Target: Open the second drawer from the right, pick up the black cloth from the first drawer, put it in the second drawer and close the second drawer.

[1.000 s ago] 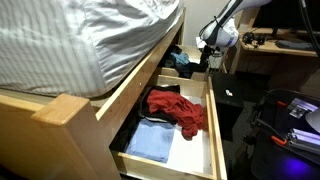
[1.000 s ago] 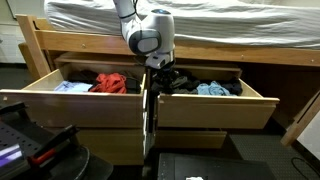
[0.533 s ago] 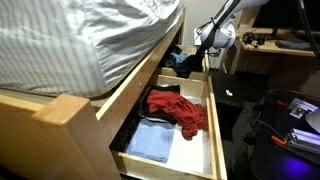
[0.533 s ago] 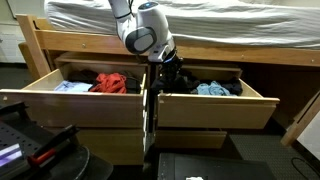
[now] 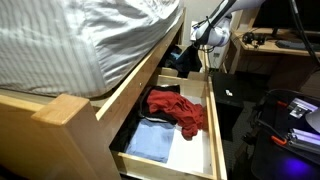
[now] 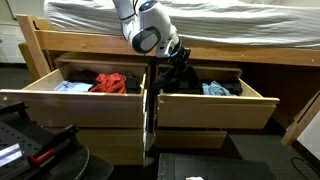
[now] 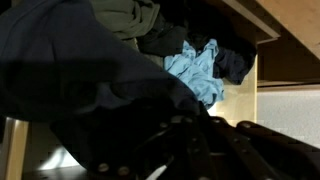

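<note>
The arm [image 6: 133,10] reaches down with its wrist bent. Its gripper [image 6: 175,52] is clamped on the black cloth [image 6: 181,76] hanging below.

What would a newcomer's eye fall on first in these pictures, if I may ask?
The end effector stands out first, shut on a black cloth held above an open drawer beneath the bed. Next comes the red cloth heaped in the neighbouring open drawer, beside a light blue cloth.
</note>
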